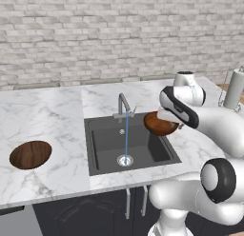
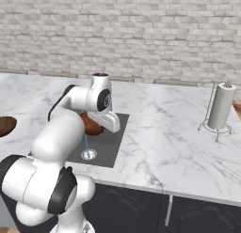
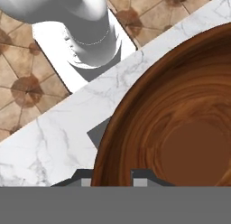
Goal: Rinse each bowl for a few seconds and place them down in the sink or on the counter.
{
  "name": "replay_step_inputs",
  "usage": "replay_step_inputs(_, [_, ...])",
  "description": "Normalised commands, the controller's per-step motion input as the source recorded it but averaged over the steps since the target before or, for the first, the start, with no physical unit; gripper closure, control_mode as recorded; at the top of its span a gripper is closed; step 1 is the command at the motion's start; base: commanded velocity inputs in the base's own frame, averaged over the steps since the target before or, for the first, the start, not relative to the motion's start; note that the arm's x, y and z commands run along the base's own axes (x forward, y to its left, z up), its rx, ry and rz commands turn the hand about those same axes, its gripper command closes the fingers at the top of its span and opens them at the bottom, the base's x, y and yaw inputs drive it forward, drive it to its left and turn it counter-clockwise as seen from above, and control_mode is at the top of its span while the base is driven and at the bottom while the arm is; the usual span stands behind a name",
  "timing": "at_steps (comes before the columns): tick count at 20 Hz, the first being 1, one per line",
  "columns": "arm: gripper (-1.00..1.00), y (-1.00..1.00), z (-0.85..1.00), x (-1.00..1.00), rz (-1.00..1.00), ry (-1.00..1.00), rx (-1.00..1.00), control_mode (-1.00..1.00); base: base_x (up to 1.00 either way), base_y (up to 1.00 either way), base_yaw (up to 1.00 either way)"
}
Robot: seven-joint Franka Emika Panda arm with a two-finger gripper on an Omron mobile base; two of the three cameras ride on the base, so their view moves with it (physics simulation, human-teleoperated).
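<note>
So you had the gripper [image 3: 115, 180] pinched narrow on the rim of one bowl [image 1: 159, 123], the two dark fingertips [image 3: 140, 178] sitting either side of the wooden edge at the bottom of the hand view. That bowl was a shallow round thing in dark brown wood, with ringed grain swirling around a flatter, plainer centre. It hung tilted over the right edge of the sink [image 1: 100, 149], partly above the basin and partly above the rim, and it wasn't resting on anything.

The sink itself was a square, dark grey recessed basin with a round steel drain. A slim steel faucet [image 1: 123, 106] stood at the sink's back edge, and a thin blue stream of water [image 1: 126, 135] ran straight down onto the drain. The held bowl sat to the right of that stream, not under it.

The other bowl [image 1: 30, 154], in darker wood, lay flat on the counter [image 1: 47, 111] well to the left of the sink, close to the counter's front edge. The counter was white marble with grey veins over dark cabinets, and you had wide bare stretches on both sides of the sink. Far to the right of the sink stood a paper towel roll [image 2: 221, 106] on a wire stand, well apart from the arm. A pale brick wall [image 1: 95, 35] ran behind the sink.
</note>
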Motion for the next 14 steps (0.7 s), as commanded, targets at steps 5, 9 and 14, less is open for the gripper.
replay_step_inputs(5, [1.00, 0.25, -0.11, 0.23, 0.01, 0.03, 0.01, -1.00, 0.00, 0.00, 0.00])
replay_step_inputs(9, [1.00, 0.24, -0.12, 0.22, 0.02, 0.03, 0.00, -1.00, 0.00, 0.00, 0.00])
replay_step_inputs(14, [1.00, 0.22, -0.11, 0.21, 0.03, 0.02, 0.00, -1.00, 0.00, 0.00, 0.00])
